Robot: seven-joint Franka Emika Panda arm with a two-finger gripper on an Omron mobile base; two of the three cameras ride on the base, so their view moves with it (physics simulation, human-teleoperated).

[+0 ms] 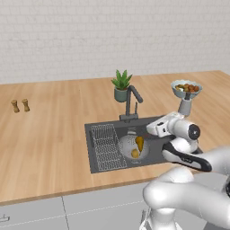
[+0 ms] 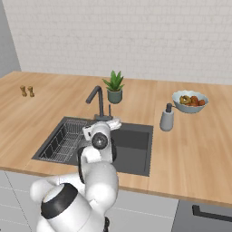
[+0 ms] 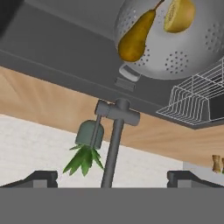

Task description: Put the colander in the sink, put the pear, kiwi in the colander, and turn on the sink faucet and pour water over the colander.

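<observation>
- colander [image 1: 133, 147] sits in the sink [image 1: 155, 155] beside the wire rack [image 1: 105, 147], pear [image 1: 139, 143] and kiwi [image 1: 134, 153] both inside it, touching or nearly so
- sink faucet [image 1: 131, 103] stands at the back rim, spout angled out over the basin, no water visible
- tool [image 3: 111, 177] empty, jaws spread wide, hovering over the sink and facing the faucet pipe
- step in hand looks like the faucet: come straight at the small side lever [image 3: 99, 120], nudge it without hitting the pipe, then check the spout is over the colander
- potted plant [image 1: 121, 85] just behind the faucet is the main obstacle; soap dispenser [image 2: 166, 118] and fruit bowl [image 2: 190, 102] on the desk [image 1: 49, 130] off to the right; two small shakers [image 1: 20, 105] close together
</observation>
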